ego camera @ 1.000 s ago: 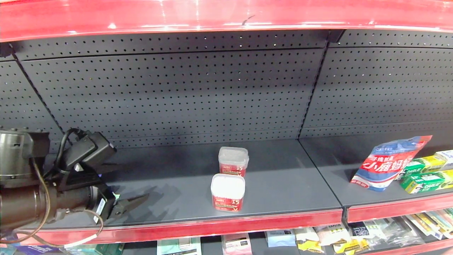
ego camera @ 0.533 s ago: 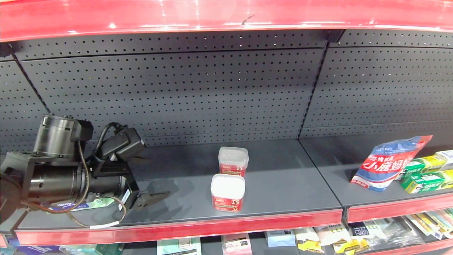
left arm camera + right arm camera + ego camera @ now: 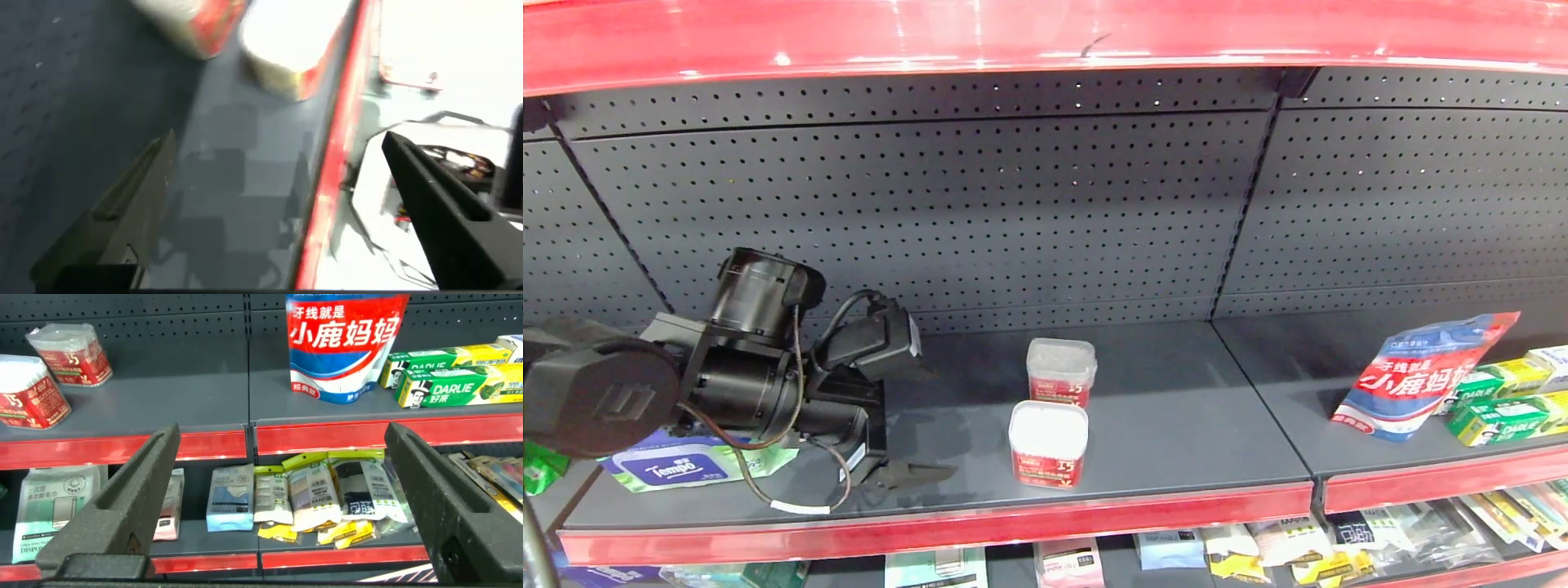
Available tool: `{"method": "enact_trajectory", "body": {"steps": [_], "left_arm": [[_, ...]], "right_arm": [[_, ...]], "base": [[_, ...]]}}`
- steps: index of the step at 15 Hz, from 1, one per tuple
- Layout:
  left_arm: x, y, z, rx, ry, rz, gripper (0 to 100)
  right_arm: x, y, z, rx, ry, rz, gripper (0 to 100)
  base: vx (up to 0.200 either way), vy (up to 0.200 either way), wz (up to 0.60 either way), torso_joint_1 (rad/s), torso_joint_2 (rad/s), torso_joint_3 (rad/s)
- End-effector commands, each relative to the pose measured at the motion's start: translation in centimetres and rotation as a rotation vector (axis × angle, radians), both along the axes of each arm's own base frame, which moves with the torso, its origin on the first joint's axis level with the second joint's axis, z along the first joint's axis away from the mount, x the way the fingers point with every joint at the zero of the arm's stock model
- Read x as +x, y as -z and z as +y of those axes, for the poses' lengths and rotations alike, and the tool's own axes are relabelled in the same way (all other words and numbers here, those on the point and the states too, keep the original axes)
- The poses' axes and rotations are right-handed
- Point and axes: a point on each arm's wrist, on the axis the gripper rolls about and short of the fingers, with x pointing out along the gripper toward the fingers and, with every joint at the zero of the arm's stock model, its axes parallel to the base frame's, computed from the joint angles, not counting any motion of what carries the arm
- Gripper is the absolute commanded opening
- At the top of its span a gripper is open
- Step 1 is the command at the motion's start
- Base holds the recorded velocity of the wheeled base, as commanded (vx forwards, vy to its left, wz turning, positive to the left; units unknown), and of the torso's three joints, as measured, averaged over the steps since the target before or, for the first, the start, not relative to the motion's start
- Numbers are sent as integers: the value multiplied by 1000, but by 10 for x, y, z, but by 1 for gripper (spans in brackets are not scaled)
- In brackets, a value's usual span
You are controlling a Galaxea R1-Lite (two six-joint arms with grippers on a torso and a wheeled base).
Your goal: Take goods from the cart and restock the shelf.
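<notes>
Head view: tissue pack (image 3: 678,467) near left claw (image 3: 913,473); right wrist: lower sachets (image 3: 315,498).

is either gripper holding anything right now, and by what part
Nothing is held. The left gripper is open by the shelf, nothing between its fingers; the right gripper is open and empty too.

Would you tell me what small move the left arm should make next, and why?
Probably move the left gripper further right, toward the tubs on the shelf: its jaws stand open with nothing between them, and the tissue pack lies on the shelf beside the arm.
</notes>
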Motion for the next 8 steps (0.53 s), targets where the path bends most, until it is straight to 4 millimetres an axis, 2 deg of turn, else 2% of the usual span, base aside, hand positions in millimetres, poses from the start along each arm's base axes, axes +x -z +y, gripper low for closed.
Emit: {"method": "enact_trajectory", "body": {"steps": [1, 5, 8], "left_arm": [[-1, 5, -14, 10, 47, 15, 100], [-7, 7, -31, 19, 104, 18, 100], [-3, 12, -37, 40, 109, 17, 100]], "right_arm": [[0, 0, 0, -1, -2, 2, 100], [0, 0, 0, -1, 0, 2, 100], [0, 0, 0, -1, 0, 2, 100]], "base": [[0, 0, 0, 0, 0, 0], [0, 0, 0, 0, 0, 0], [0, 0, 0, 0, 0, 0]]}}
